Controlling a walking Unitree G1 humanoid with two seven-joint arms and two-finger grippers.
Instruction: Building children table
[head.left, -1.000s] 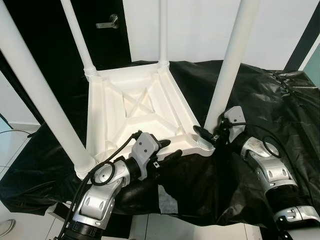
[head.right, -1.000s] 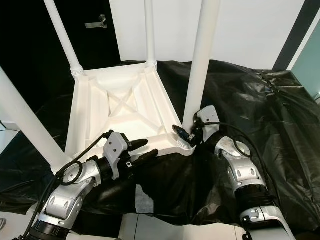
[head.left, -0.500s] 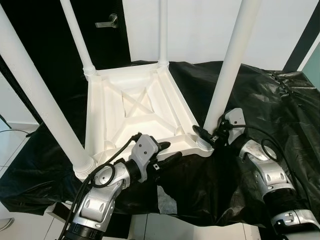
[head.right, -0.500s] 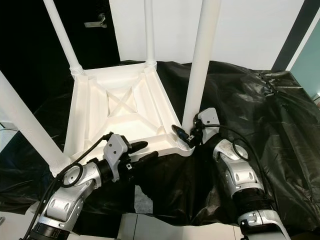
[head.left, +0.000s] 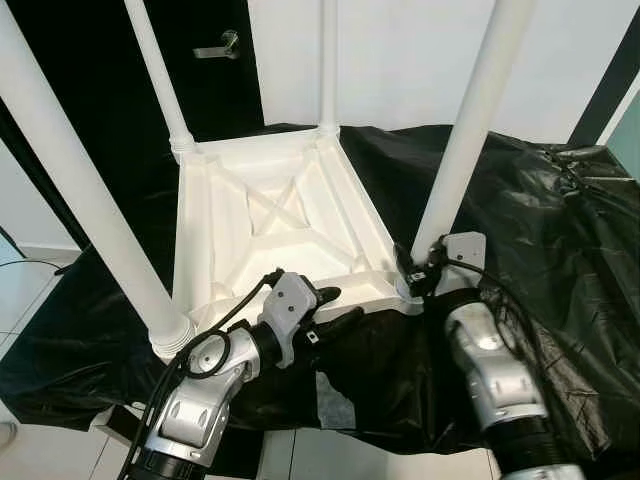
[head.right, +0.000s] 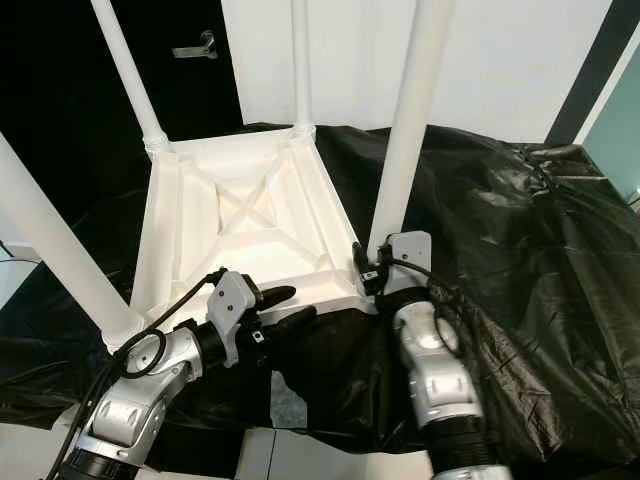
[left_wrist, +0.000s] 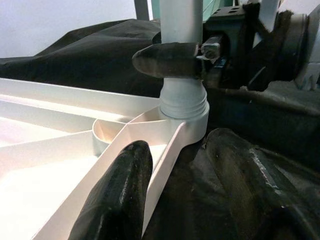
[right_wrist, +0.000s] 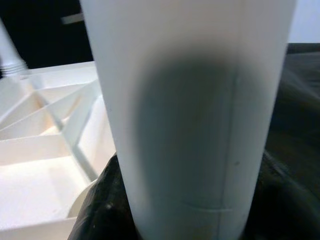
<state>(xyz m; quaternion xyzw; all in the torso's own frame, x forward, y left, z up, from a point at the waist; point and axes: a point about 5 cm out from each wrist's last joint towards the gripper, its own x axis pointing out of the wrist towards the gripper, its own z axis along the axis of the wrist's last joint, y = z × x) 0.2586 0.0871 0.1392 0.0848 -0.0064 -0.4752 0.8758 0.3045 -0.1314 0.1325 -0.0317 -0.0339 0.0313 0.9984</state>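
We find the white table (head.left: 270, 225) upside down on the black sheet (head.left: 520, 220), four legs seated. Our right gripper (left_wrist: 167, 59) clamps the near right leg (head.left: 470, 130); our left gripper (head.left: 335, 305) straddles the rim, fingers apart. Final tightening seems left.

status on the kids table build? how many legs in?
Done: the upturned white tabletop lies on black sheeting with four white legs standing in its corner sockets. In hand: the right gripper clasps the near right leg at its base; the left gripper straddles the tabletop's near rim. Left: finish seating that leg, then flip the table upright.
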